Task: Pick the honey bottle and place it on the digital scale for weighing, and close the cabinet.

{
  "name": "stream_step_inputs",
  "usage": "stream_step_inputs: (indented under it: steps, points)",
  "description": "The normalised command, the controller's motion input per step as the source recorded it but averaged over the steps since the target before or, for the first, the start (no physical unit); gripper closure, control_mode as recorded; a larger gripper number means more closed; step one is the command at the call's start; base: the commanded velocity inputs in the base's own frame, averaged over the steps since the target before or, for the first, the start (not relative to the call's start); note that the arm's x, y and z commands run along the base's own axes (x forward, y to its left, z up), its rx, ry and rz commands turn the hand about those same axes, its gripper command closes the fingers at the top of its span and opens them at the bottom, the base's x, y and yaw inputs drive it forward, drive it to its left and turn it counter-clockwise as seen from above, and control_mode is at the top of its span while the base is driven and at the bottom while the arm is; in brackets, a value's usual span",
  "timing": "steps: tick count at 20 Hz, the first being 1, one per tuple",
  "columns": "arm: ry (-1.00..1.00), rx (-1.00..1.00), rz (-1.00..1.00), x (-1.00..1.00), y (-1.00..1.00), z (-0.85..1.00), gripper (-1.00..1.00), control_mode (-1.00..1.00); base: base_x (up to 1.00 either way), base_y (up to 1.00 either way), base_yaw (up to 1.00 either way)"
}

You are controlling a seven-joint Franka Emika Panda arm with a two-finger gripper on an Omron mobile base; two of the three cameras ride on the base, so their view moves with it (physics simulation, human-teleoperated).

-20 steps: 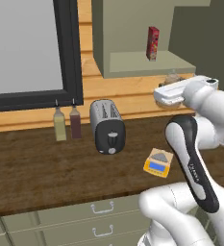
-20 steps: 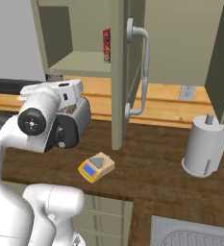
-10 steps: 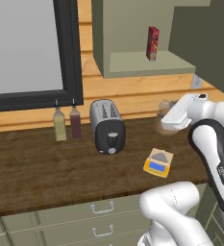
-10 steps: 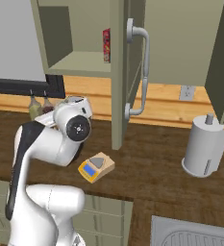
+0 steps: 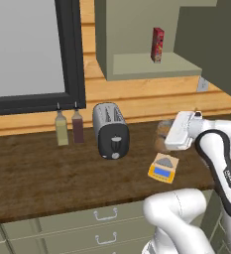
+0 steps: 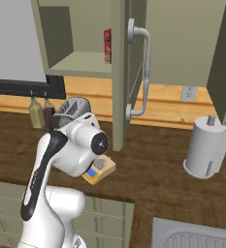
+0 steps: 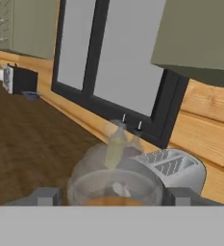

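Cabinet [image 6: 120,72]: olive wall unit, door standing open w/ its long silver bar handle [image 6: 142,72] facing us in the right base view; a red box [image 5: 157,44] sits on the open shelf. Not yet shut.

Counter [image 5: 37,173]: dark wood, carrying a toaster [image 5: 110,130] and two slim bottles [image 5: 69,127] against the back wall.

Arm: we see the hand reaching over the counter just right of the toaster and above-behind the scale [image 5: 164,167], which lies flat, platform bare, near the counter's front edge.

Gripper [image 7: 114,196]: in the hand view the two tips sit apart at either side, and betw. them a see-through rounded body w/ an amber base, which we read as the honey bottle [image 7: 114,185]. It lies directly at the jaws; its long axis seems to run across the gripper's line of sight, approx. Jaws are spread abt the bottle's width; they grip it, as it moves along with the hand.

Key relation: scale lies below and toward the front edge from the hand, so we judge the next move a short carry forward and down.
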Motion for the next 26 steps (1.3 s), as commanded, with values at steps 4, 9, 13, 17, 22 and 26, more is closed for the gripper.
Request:
stream_step_inputs:
  steps: [4,9,13,17,22,26]
  points:
    - [0.07,0.04,0.07,0.38,0.0,-0.33,1.0,-1.0,0.0,0.0,0.0]
    - [0.22,0.0,0.07,0.36,-0.33,-0.18,1.0,-1.0,0.0,0.0,0.0]
    - [0.07,0.0,0.12,0.09,-0.53,-0.33,1.0,-1.0,0.0,0.0,0.0]
    - [0.0,0.0,0.13,0.16,-0.31,-0.39,1.0,-1.0,0.0,0.0,0.0]
    - [0.0,0.01,0.11,0.16,-0.41,-0.22,1.0,-1.0,0.0,0.0,0.0]
    - [0.0,0.0,0.04,0.08,-0.23,-0.31,1.0,-1.0,0.0,0.0,0.0]
